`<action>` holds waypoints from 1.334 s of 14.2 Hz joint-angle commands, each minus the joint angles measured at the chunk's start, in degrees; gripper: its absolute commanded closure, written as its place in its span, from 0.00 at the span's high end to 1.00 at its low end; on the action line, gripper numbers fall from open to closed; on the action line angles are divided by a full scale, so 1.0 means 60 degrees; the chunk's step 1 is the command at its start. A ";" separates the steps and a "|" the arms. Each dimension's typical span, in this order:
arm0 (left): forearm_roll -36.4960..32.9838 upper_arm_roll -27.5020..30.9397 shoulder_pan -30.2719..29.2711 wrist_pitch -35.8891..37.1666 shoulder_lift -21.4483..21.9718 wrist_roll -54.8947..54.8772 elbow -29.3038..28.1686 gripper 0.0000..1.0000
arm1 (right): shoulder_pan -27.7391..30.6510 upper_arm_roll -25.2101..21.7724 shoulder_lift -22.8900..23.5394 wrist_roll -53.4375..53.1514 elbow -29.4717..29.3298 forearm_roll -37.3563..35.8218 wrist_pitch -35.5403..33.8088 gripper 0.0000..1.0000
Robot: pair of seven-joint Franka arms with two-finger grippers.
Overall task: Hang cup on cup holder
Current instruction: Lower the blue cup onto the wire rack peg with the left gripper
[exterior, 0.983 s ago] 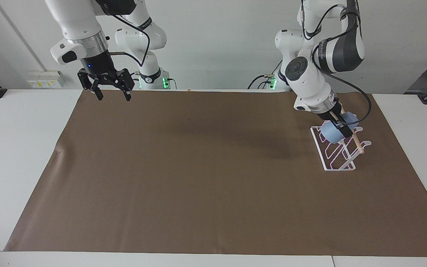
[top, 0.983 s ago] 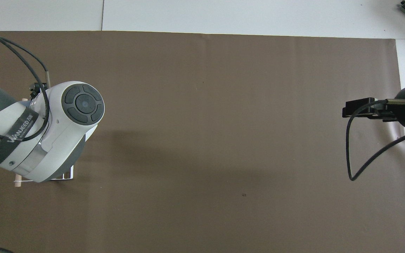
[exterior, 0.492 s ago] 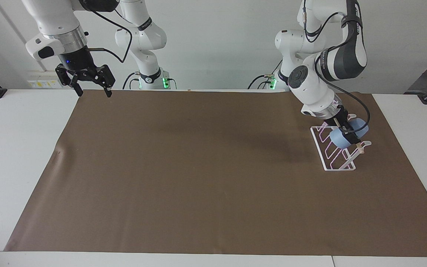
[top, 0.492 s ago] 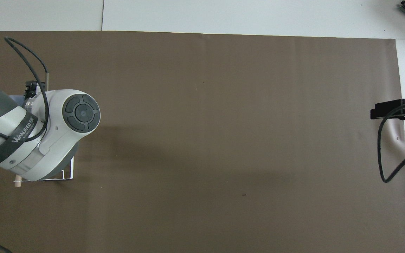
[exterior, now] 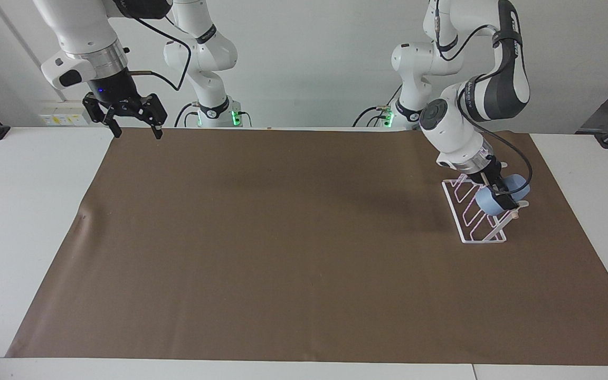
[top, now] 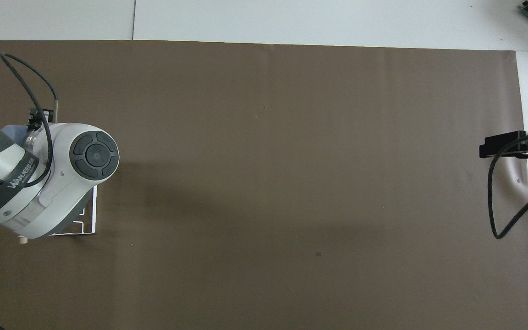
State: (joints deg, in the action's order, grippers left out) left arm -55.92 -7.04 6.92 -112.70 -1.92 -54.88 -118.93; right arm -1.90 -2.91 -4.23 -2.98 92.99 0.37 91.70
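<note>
Over the cup holder (exterior: 474,214), toward my left arm's end of the tabletop (exterior: 29,211), my left hand (exterior: 498,194) is clamped on the light-blue cup (exterior: 494,198). The cup lies tilted on its side in my grip, low over the rack's slanted white wire loops and right at the wooden dowel (exterior: 515,214) along the top; I cannot tell whether it touches either. From the overhead view my own forearm and wrist cover nearly all of this: only a sliver of the cup (top: 14,133), one corner of the rack's white base (top: 90,224) and the dowel's end (top: 23,239) show past the arm, so the hand itself is hidden there.

The cup holder stands on a brown mat (exterior: 283,253) that covers most of the tabletop; the rack's rectangular base rests flat on it. A black cable (exterior: 518,153) loops from my left wrist down past the cup.

My right hand (exterior: 134,125) hangs in the air over the middle of the mat's edge at the right arm's end, fingers spread wide with nothing between them, waiting. Its cable (top: 502,206) droops beside it in the overhead view, where only the dark tip of that hand (top: 504,145) shows.
</note>
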 commanded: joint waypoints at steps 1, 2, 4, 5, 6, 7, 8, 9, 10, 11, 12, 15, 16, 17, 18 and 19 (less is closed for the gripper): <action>-0.0202 -0.0043 -0.0114 -0.0332 0.0379 -0.0022 -0.0423 0.34 | 0.0008 -0.0027 -0.0217 -0.0119 0.0408 -0.0252 -0.0050 1.00; -0.0188 -0.0057 -0.0114 -0.0347 0.0379 -0.0037 -0.0423 0.99 | 0.0023 -0.0027 -0.0261 -0.0105 0.0453 -0.0252 -0.0020 1.00; -0.0173 -0.0072 -0.0114 -0.0449 0.0379 -0.0066 -0.0409 1.00 | 0.0009 -0.0027 -0.0262 -0.0105 0.0453 -0.0252 -0.0078 1.00; -0.0173 -0.0072 -0.0114 -0.0420 0.0364 -0.0095 -0.0351 1.00 | 0.0009 -0.0027 -0.0262 -0.0105 0.0468 -0.0252 -0.0107 1.00; -0.0158 -0.0072 -0.0100 -0.0406 0.0364 -0.0096 -0.0350 1.00 | 0.0009 -0.0013 -0.0262 -0.0105 0.0468 -0.0252 -0.0107 1.00; -0.0129 -0.0072 -0.0085 -0.0362 0.0350 -0.0096 -0.0321 1.00 | 0.0009 -0.0012 -0.0276 -0.0105 0.0483 -0.0237 -0.0049 1.00; -0.0071 -0.0072 -0.0085 -0.0318 0.0335 -0.0110 -0.0263 1.00 | 0.0009 -0.0012 -0.0262 -0.0105 0.0497 -0.0237 -0.0005 1.00; -0.0041 -0.0072 -0.0070 -0.0231 0.0291 -0.0125 -0.0103 1.00 | -0.0006 -0.0012 -0.0276 -0.0119 0.0497 -0.0237 -0.0019 1.00; 0.0104 -0.0086 -0.0070 0.0075 0.0218 -0.0125 0.0175 1.00 | -0.0006 -0.0012 -0.0277 -0.0105 0.0497 -0.0237 -0.0034 1.00; 0.0555 -0.0086 -0.0027 0.0426 0.0131 -0.0125 0.0540 1.00 | -0.0006 -0.0012 -0.0277 -0.0105 0.0483 -0.0237 -0.0078 1.00; 0.1111 -0.0072 -0.0012 0.0821 -0.0073 -0.0111 0.0921 1.00 | 0.0008 -0.0012 -0.0277 -0.0105 0.0483 -0.0237 -0.0078 1.00; 0.2256 -0.0072 0.0018 0.1746 -0.0324 0.0065 0.1961 1.00 | -0.0006 -0.0012 -0.0277 -0.0119 0.0497 -0.0223 -0.0020 1.00; 0.2737 -0.0057 -0.0011 0.1849 -0.0339 0.0341 0.2124 1.00 | -0.0006 -0.0012 -0.0277 -0.0105 0.0497 -0.0223 -0.0019 1.00; 0.3293 -0.0057 -0.0084 0.1879 -0.0296 0.0764 0.2184 1.00 | -0.0006 -0.0012 -0.0277 -0.0119 0.0497 -0.0223 -0.0048 1.00; 0.3777 -0.0057 -0.0114 0.1909 -0.0252 0.1276 0.2184 1.00 | -0.0006 -0.0012 -0.0277 -0.0105 0.0497 -0.0223 -0.0049 1.00; 0.4058 -0.0057 -0.0129 0.1996 -0.0208 0.1832 0.2184 1.00 | -0.0006 -0.0012 -0.0277 -0.0105 0.0497 -0.0223 -0.0049 1.00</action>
State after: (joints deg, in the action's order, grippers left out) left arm -35.25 -7.10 6.83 -102.49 -2.23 -49.05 -107.53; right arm -1.88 -3.16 -4.61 -2.98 94.60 0.35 91.50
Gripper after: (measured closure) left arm 0.000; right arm 0.000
